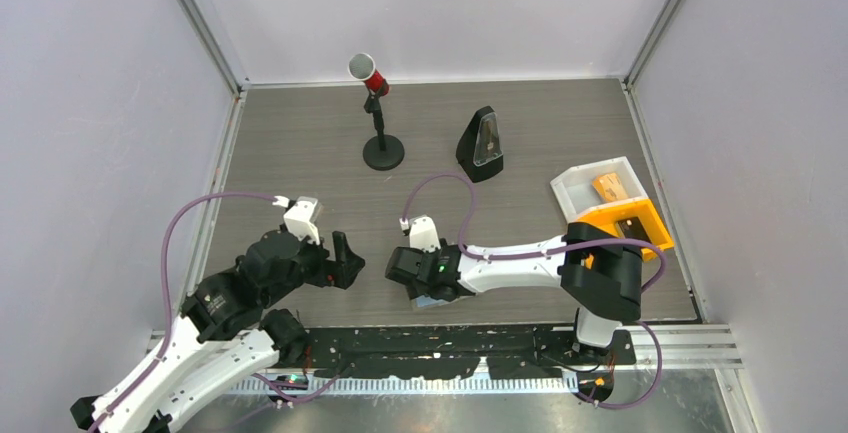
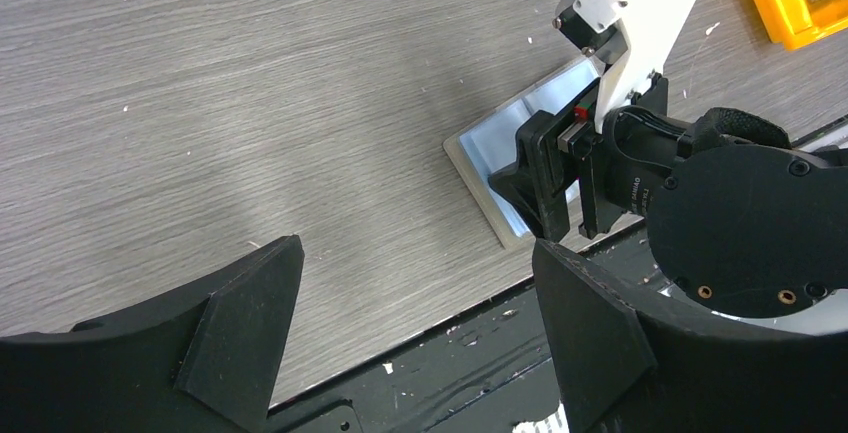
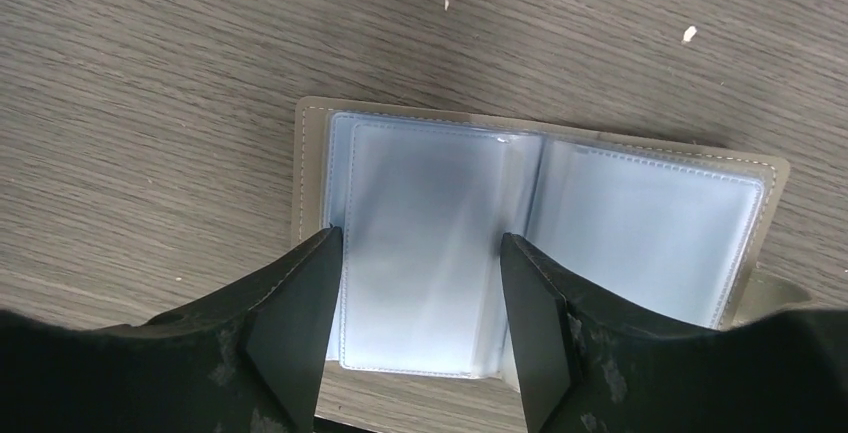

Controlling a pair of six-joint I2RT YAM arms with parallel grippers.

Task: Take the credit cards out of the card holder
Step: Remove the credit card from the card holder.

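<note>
Your right hand [image 3: 418, 243], fingers apart, straddles one panel of the open card holder [image 3: 640, 213] lying flat on the counter [image 3: 150, 73] beneath it. Close and you may drag the whole holder, since your left hand [image 2: 418, 251], apart and empty, pins nothing

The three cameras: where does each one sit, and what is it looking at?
Top external: above and behind, looking down on the grey wood-grain table; left arm and right arm show.
Left wrist: looking across the table at the right arm; the open left gripper shows.
Right wrist: looking down on the open light-blue two-panel card holder; the open right gripper shows.
Shared: both wrist views see the card holder.
</note>
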